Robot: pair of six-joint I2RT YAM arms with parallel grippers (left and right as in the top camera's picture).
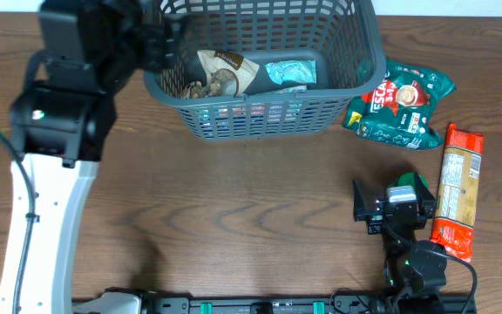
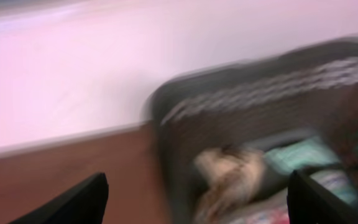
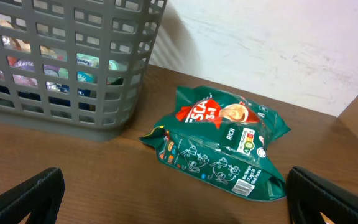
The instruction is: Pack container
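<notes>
Our left pincer (image 2: 197, 186) and right pincer (image 3: 173, 183) were wide, empty; the right faced the green foil packet (image 3: 219, 146).

Left wrist view motion-blurred: basket (image 2: 260, 93) and its packets (image 2: 229, 177) smeared, labels unreadable. Overhead crops basket's far rim at counter's far edge.

A brown wood-grain table top (image 1: 234, 209) fills the overhead view. On its right side lies a crumpled dark green foil coffee-mix pouch (image 1: 401, 103) with red and white lettering and a picture of a cup, flat, printed face up. Just beside its near corner lies a long orange-red plastic packet (image 1: 458, 192) with a yellowish middle panel, lengthwise along the table's right edge. The right wrist view shows the pouch (image 3: 219, 149) before a scuffed white wall (image 3: 278, 43).
</notes>
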